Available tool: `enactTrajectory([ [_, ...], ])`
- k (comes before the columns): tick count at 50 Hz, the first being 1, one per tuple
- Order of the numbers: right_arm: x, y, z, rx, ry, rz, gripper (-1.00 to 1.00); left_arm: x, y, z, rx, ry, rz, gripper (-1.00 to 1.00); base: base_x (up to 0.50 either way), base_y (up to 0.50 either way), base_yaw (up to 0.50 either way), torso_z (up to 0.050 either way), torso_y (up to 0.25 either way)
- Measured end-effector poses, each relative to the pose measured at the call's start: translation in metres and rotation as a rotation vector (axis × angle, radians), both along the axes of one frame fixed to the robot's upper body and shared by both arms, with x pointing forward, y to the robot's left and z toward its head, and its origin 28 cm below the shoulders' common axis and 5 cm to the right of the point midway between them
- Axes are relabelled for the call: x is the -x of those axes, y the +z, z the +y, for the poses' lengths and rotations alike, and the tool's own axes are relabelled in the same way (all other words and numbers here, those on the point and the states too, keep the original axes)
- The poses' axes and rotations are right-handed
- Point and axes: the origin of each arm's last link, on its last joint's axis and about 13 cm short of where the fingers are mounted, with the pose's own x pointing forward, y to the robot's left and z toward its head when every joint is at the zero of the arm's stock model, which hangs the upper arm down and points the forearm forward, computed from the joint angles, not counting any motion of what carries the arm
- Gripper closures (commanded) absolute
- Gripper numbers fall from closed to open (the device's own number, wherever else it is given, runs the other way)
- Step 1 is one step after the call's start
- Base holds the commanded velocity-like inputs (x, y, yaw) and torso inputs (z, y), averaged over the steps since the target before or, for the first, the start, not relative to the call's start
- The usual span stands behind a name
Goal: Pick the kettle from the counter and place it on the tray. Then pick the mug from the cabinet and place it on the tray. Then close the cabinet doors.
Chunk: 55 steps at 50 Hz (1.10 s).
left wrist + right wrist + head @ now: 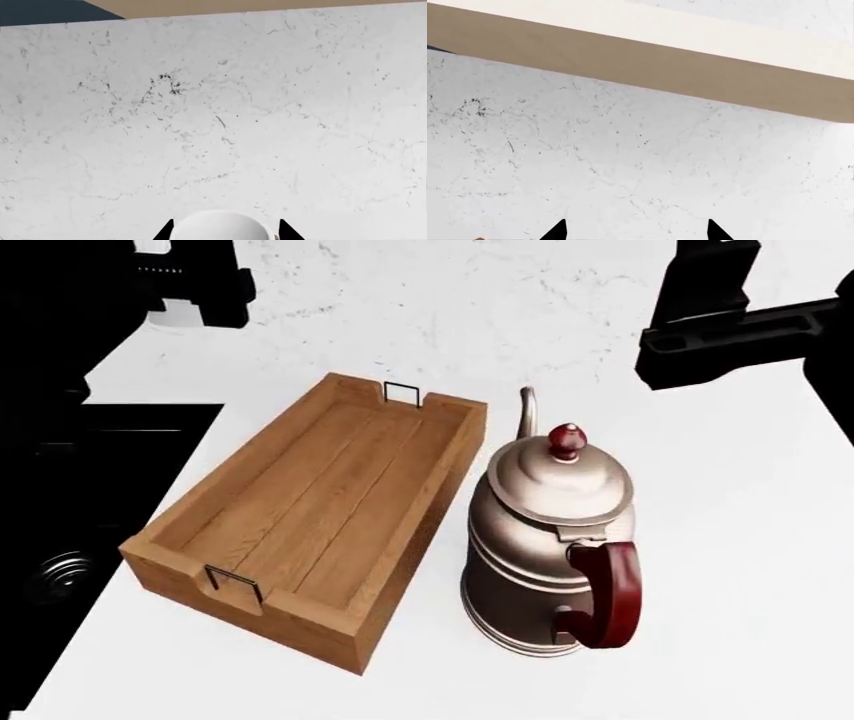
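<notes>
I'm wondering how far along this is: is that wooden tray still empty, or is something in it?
Empty. The tray shows only bare planks inside; the kettle stands upright beside it on the counter.

No text, label, brand, number or sign can be read in any of the three views. The kettle (550, 540) shows only plain brushed metal, the tray (320, 510) only bare wood grain, and the white tabletop (721, 540) only faint dark veining, none of which forms letters or figures.
</notes>
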Motion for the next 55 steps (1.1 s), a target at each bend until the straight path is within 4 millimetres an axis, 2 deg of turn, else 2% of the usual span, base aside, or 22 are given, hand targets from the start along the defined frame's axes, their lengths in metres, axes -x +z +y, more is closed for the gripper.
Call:
enactTrajectory([
  [14, 0.0, -0.002, 0.0, 0.007, -0.006, 0.004, -1.0, -0.042, -0.015, -0.018, 0.0, -0.019, 0.056, 1.0, 0.0, 0.0, 0.0, 0.001, 0.001],
  [34, -0.003, -0.008, -0.001, 0.011, -0.011, 0.013, -1.0, -0.106, -0.049, -0.052, -0.009, -0.021, 0.162, 1.0, 0.0, 0.0, 0.0, 0.0, 0.001],
  [45, -0.005, -0.011, -0.004, 0.005, -0.017, 0.017, -1.0, -0.128, -0.064, -0.066, -0.039, -0.008, 0.209, 1.0, 0.0, 0.0, 0.0, 0.0, 0.001],
  [55, -0.007, -0.013, -0.005, 0.002, -0.021, 0.022, -1.0, -0.136, -0.081, -0.074, -0.069, -0.012, 0.25, 1.0, 0.0, 0.0, 0.0, 0.0, 0.0],
])
